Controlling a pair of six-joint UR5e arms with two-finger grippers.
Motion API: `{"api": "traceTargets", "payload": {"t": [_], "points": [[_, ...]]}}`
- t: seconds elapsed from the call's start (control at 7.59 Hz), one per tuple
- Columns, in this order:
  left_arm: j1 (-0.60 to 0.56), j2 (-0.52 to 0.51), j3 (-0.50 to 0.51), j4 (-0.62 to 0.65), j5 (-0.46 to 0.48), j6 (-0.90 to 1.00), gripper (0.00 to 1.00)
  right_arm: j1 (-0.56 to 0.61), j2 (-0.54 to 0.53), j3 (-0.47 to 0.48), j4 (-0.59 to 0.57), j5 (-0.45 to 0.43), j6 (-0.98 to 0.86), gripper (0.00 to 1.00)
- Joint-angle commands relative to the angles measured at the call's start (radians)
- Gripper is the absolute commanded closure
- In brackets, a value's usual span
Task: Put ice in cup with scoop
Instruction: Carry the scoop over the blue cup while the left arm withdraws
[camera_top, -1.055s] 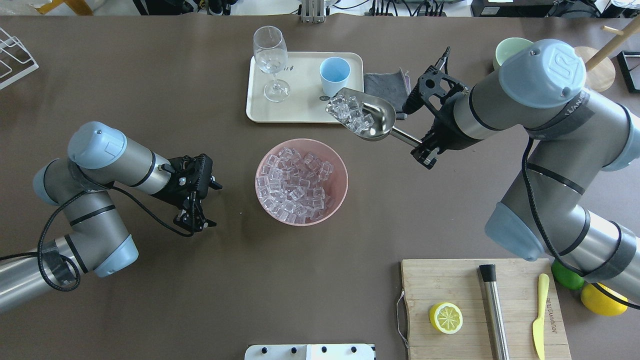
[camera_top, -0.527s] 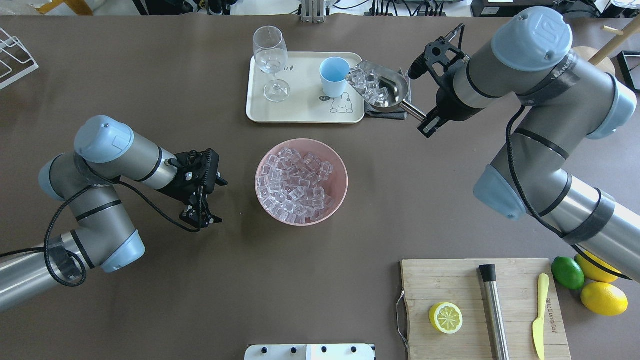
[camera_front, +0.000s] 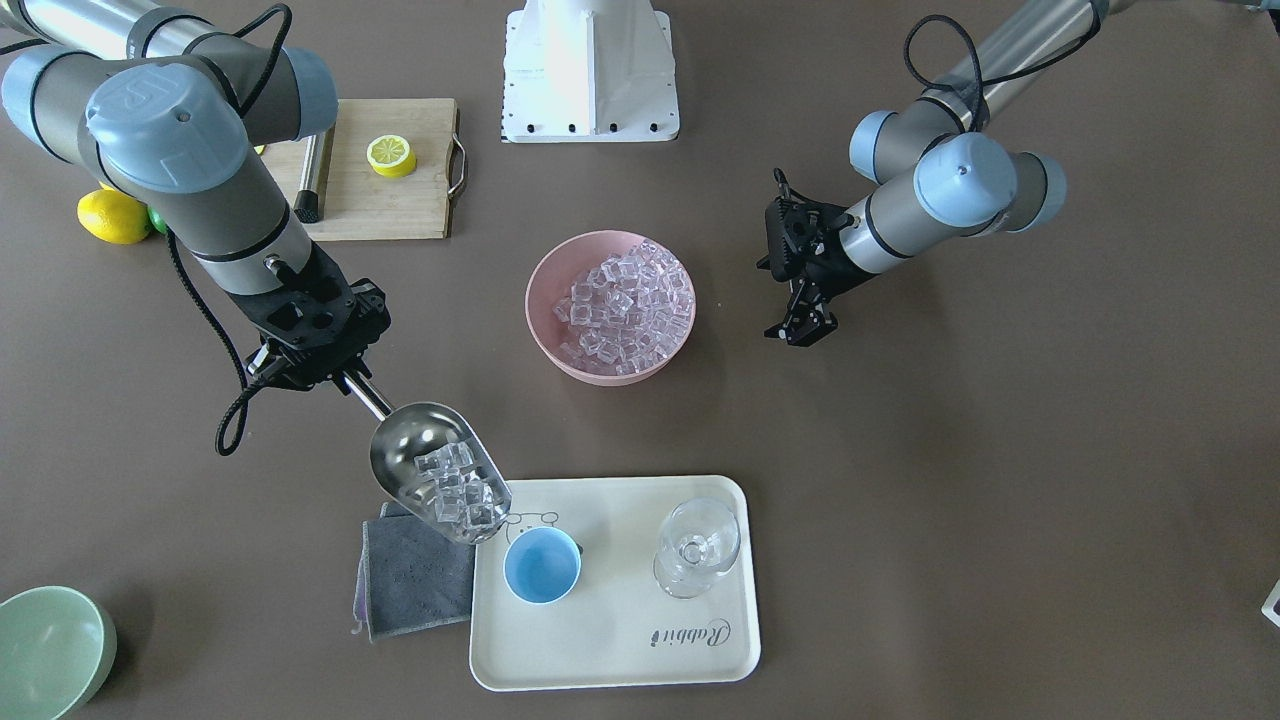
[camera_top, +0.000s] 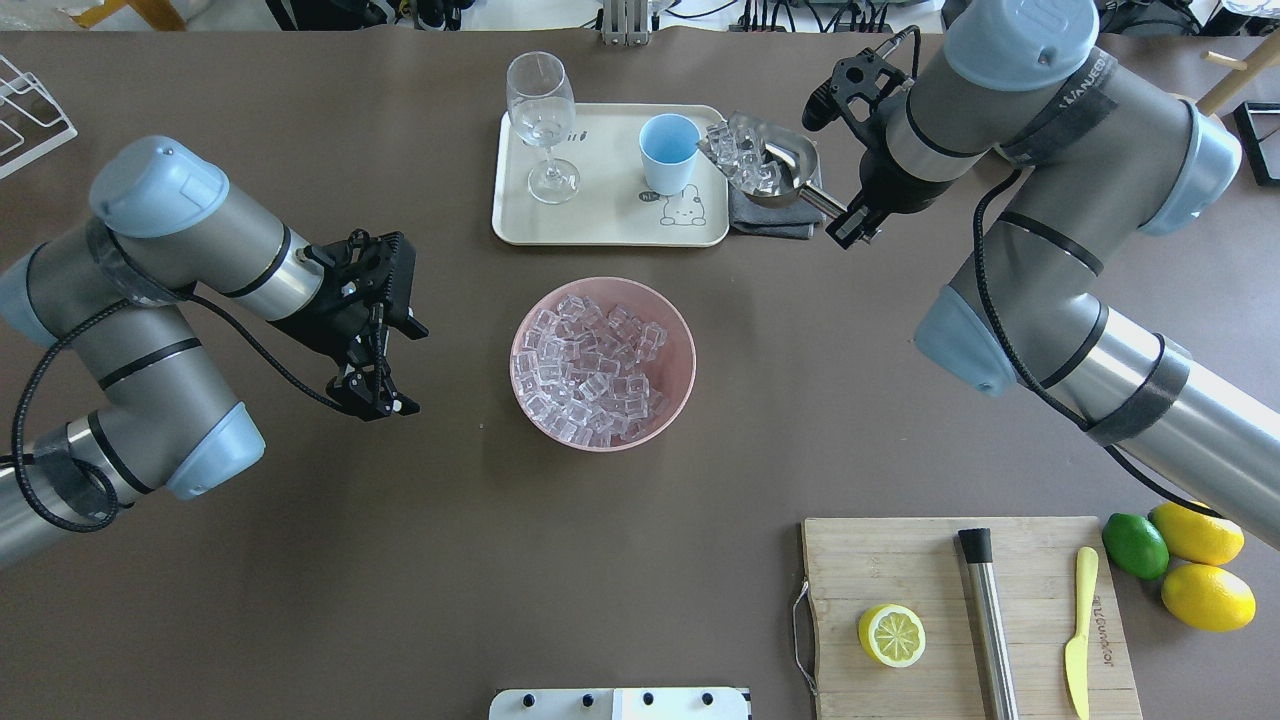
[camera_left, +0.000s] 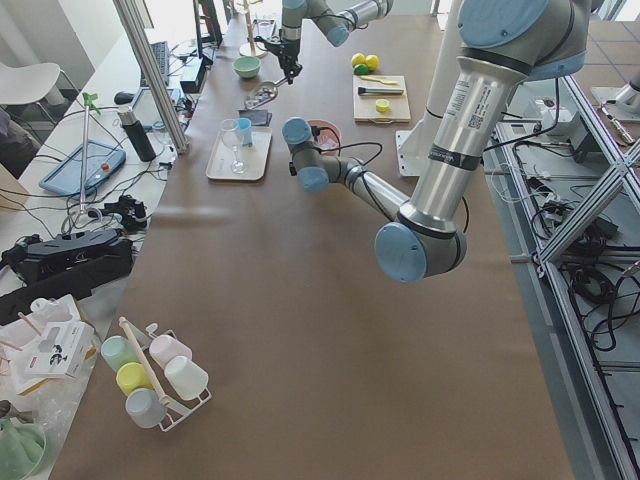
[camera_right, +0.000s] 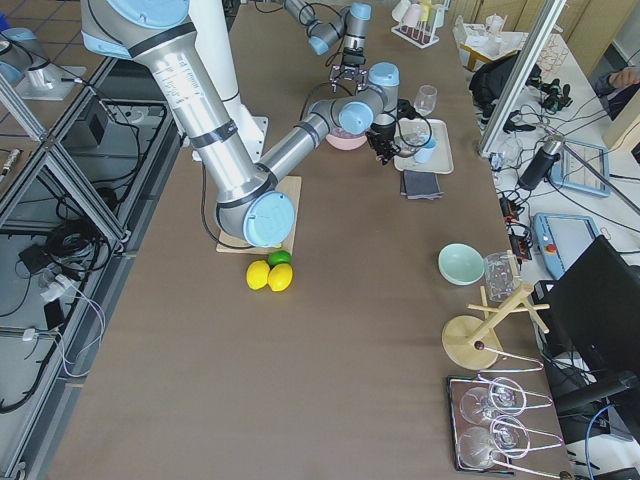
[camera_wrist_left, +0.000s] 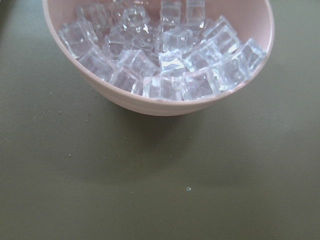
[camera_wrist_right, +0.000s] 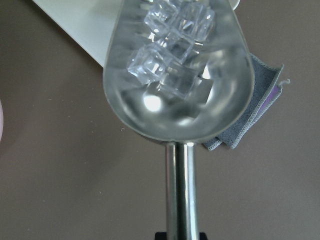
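The light-blue cup stands on the cream tray. My right gripper is shut on the handle of the steel scoop. The scoop hovers just right of the cup, its mouth tipped toward the cup's rim. Several ice cubes lie near the scoop's front lip. More ice fills the pink bowl. Left of the bowl, my left gripper is open and holds nothing.
A wine glass stands on the tray's left side. A grey cloth lies under the scoop. A cutting board with a lemon half, steel rod and yellow knife sits near right.
My right arm carried the loaded scoop from the tray's near right corner back to just right of the cup. The left arm lifted and drew back to the left, still open.
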Motion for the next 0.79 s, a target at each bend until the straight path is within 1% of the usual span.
{"api": "traceTargets", "payload": {"t": [0.0,0.13,0.26,0.4,0.53,0.66], "points": [[-0.09,0.006,-0.255,0.397,-0.021,0.006,0.01,0.013,0.048,-0.055,-0.015,0.003,-0.027,1.0],[-0.157,0.04,-0.288,0.439,-0.027,0.009,0.01,0.013,0.07,-0.078,-0.017,0.003,-0.028,1.0],[-0.204,0.084,-0.311,0.441,-0.037,0.008,0.01,0.013,0.094,-0.109,-0.017,0.003,-0.029,1.0],[-0.248,0.111,-0.311,0.447,-0.085,0.005,0.01,0.013,0.117,-0.127,-0.025,0.014,-0.034,1.0],[-0.317,0.121,-0.312,0.517,-0.122,-0.001,0.01,0.013,0.136,-0.138,-0.049,0.018,-0.037,1.0],[-0.383,0.15,-0.294,0.615,-0.188,0.003,0.01,0.013,0.154,-0.154,-0.072,0.026,-0.059,1.0]]}}
